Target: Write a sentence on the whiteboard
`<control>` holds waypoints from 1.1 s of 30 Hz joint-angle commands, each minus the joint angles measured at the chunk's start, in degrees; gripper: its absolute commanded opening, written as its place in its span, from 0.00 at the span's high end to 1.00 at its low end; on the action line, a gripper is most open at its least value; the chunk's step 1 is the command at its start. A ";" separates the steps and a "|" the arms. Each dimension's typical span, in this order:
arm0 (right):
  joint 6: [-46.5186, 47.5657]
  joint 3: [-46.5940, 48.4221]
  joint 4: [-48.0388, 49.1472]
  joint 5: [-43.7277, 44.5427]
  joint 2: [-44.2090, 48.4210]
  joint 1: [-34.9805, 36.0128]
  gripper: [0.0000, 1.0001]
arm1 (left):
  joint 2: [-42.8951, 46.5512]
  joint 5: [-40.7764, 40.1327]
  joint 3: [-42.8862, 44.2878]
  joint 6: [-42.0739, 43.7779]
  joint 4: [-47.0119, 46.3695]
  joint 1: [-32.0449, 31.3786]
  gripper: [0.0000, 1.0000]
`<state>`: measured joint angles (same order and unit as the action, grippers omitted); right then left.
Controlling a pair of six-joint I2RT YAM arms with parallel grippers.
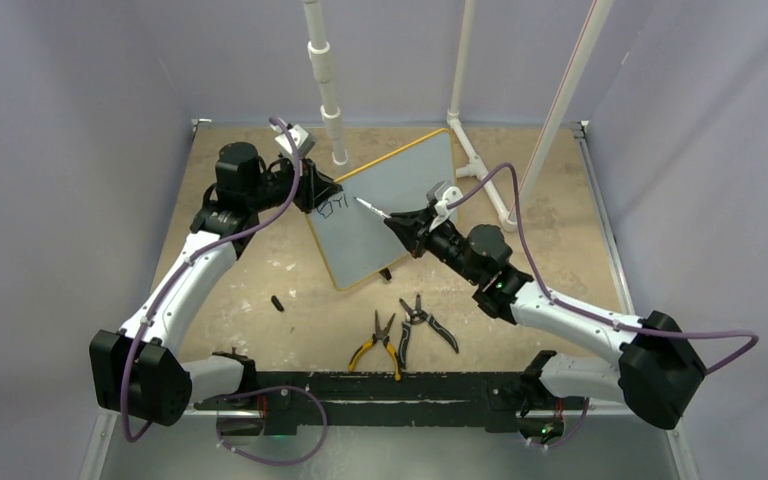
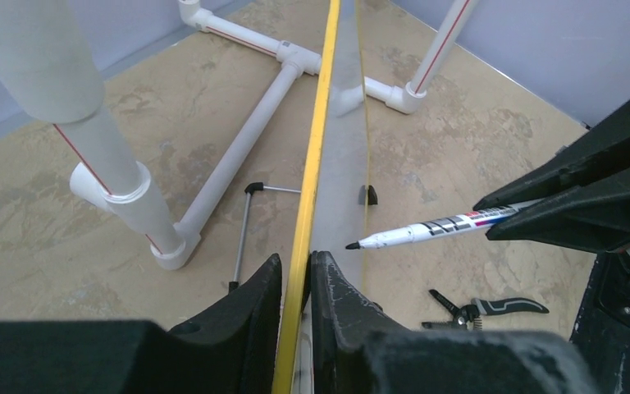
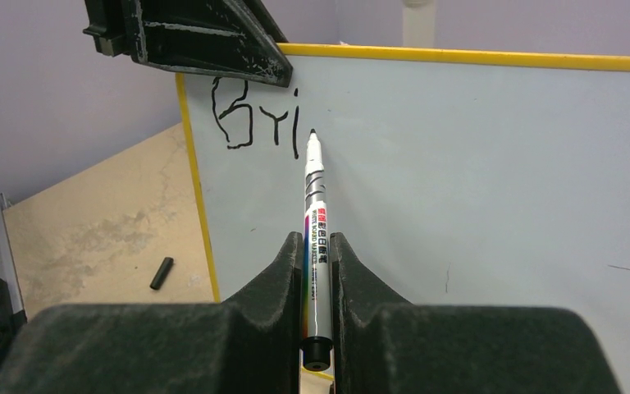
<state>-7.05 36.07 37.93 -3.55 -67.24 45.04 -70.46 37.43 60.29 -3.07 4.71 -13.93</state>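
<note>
The whiteboard point(image 1: 390, 215) is propped up at a tilt in the middle of the table, its yellow rim point(image 2: 316, 148) edge-on in the left wrist view. My left gripper point(image 1: 322, 195) point(image 2: 297, 258) is shut on the board's upper left edge, one finger on each face. Black letters reading roughly "Bri" point(image 3: 254, 115) point(image 1: 332, 207), the start of the sentence, sit in the board's point(image 3: 476, 180) top left corner. My right gripper point(image 1: 397, 222) point(image 3: 318, 240) is shut on a white marker point(image 3: 315, 197) point(image 2: 426, 230). Its uncapped tip is at the board just right of the last letter.
The black marker cap point(image 1: 277, 303) point(image 3: 161, 272) lies on the table left of the board. Yellow-handled pliers point(image 1: 380, 342) and black-handled pliers point(image 1: 428, 322) point(image 2: 492, 308) lie near the front. White PVC pipes point(image 1: 325, 80) point(image 1: 480, 160) stand behind the board.
</note>
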 commanded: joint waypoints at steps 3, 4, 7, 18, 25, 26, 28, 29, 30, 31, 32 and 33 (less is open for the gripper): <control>-0.08 3.33 4.00 1.52 -1.14 -0.38 1.00 | 0.09 0.80 0.82 0.30 -3.48 -0.13 0.91; -0.07 3.45 4.19 1.61 -1.36 -0.39 1.00 | 0.14 0.77 0.75 0.39 -3.48 -0.13 0.93; -0.07 3.77 4.38 1.62 -2.02 -0.48 1.00 | 0.32 0.80 0.55 0.51 -3.48 -0.13 0.98; 0.88 4.29 3.73 0.66 -2.57 -0.57 1.00 | 0.49 0.60 0.33 0.96 -3.48 -0.13 1.00; 0.92 2.71 1.81 0.75 -1.66 -0.56 1.00 | 0.67 0.48 0.12 0.86 -3.65 -0.13 1.00; 0.83 2.41 1.59 0.66 -1.59 -0.56 1.00 | 0.74 0.53 0.09 0.85 -3.66 -0.13 1.00; 0.59 2.02 1.05 0.37 -1.49 -0.56 1.00 | 0.82 0.36 0.09 0.82 -3.74 -0.13 1.00; 0.55 1.95 0.84 0.23 -1.41 -0.56 1.00 | 0.84 0.32 0.05 0.86 -3.74 -0.13 1.00; 0.46 1.78 0.61 0.10 -1.36 -0.57 1.00 | 0.85 0.24 0.05 0.82 -3.82 -0.13 1.00; 0.45 1.63 0.48 -0.10 -1.25 -0.56 1.00 | 0.80 0.27 0.01 0.82 -3.83 -0.13 1.00; 0.38 1.54 0.26 -0.13 -1.16 -0.56 1.00 | 0.80 0.20 0.00 0.87 -3.82 -0.13 1.00; 0.29 1.34 0.06 -0.07 -1.07 -0.57 1.00 | 0.80 0.14 0.00 0.86 -3.83 -0.13 1.00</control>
<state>-6.94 37.74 39.44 -3.90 -69.34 44.88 -70.43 40.05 60.20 -3.40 4.08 -14.28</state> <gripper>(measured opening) 0.131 0.094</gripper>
